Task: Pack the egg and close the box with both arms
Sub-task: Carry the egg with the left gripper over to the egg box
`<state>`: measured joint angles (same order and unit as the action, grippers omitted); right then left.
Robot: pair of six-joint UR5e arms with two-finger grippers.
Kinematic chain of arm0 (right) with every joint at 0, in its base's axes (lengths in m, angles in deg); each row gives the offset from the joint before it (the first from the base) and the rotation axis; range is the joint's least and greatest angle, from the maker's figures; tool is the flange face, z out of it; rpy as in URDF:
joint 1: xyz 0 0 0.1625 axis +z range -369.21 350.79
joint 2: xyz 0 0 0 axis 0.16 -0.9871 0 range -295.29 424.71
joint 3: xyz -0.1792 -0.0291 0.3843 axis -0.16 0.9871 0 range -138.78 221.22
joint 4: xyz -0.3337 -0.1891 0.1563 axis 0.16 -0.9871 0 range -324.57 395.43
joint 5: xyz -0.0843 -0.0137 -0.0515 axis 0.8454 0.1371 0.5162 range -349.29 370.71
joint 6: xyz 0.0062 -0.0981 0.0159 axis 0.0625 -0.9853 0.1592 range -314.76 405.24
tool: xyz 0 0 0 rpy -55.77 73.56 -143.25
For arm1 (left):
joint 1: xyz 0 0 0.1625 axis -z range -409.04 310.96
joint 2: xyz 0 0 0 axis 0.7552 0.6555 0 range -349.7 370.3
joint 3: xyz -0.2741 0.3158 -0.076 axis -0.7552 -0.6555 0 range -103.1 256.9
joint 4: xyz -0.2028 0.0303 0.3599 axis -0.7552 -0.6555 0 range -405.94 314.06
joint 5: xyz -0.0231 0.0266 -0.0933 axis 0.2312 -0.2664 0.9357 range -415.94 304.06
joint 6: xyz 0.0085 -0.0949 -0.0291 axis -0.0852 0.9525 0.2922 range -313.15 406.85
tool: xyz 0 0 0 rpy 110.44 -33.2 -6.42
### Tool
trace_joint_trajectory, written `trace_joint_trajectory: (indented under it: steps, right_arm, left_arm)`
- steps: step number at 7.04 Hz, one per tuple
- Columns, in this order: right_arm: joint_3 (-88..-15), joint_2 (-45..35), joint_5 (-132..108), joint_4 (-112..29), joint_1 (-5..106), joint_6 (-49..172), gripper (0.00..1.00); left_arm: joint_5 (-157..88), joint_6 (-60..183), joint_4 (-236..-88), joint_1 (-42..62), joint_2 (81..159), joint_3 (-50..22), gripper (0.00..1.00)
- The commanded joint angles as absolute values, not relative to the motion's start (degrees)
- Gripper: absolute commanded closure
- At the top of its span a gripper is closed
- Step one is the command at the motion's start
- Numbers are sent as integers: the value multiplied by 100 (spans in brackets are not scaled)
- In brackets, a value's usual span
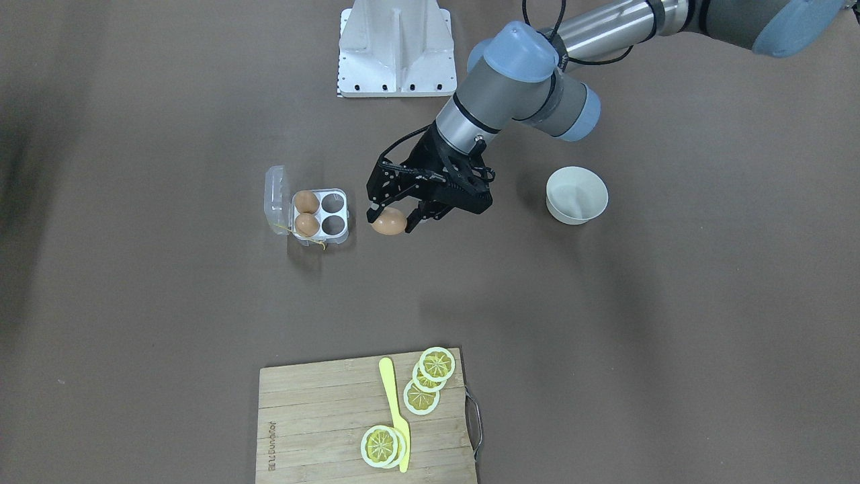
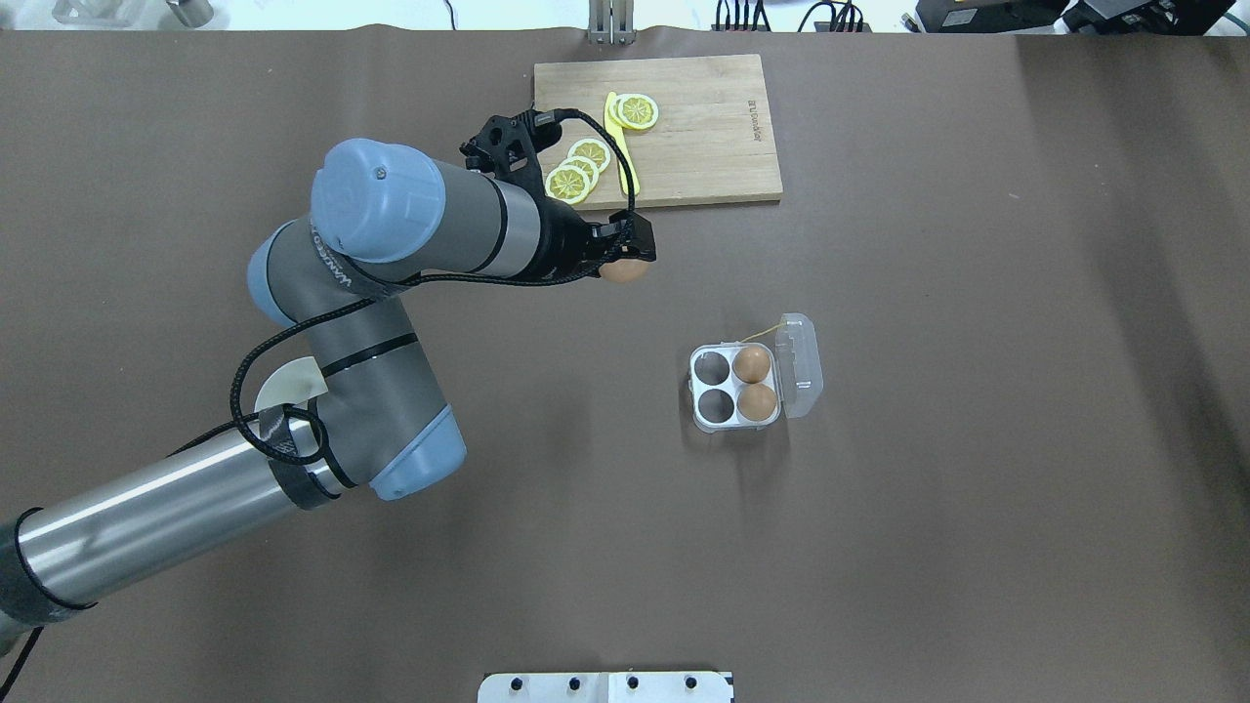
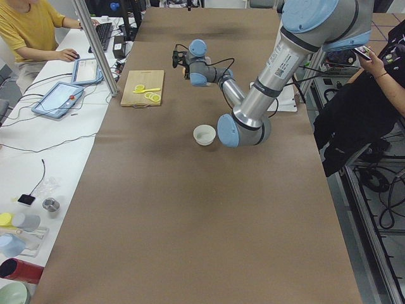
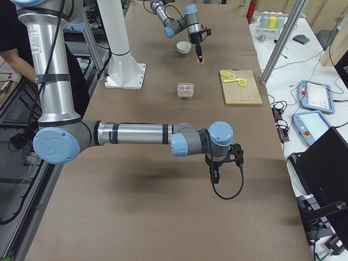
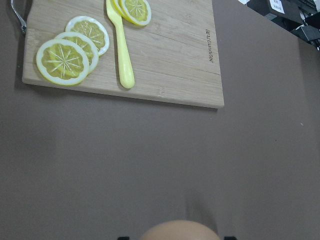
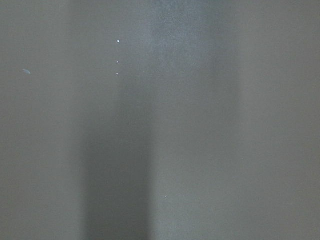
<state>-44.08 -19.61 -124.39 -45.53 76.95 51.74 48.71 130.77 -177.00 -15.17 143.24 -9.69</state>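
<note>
One egg clamped in left tool near box.

Opposed overhead and front cameras share the box.

A robotics lab: my two grey arms reach over a long brown table, flanked by white benches where an operator in yellow sits among teach pendants and cables.
</note>
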Motion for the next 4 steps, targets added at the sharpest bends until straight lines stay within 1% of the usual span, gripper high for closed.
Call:
trace_joint_trajectory:
  steps: [1,4]
  right_arm:
    - [-4412,-1966,-12446,-4569,7710,5174,0]
    - [-4420,-1984,-12446,-4578,7736,5174,0]
  left_arm:
    - [4245,13167,-17707,-1800,14669,-671,43]
    - [3426,13167,-18102,-2135,14898,-135,43]
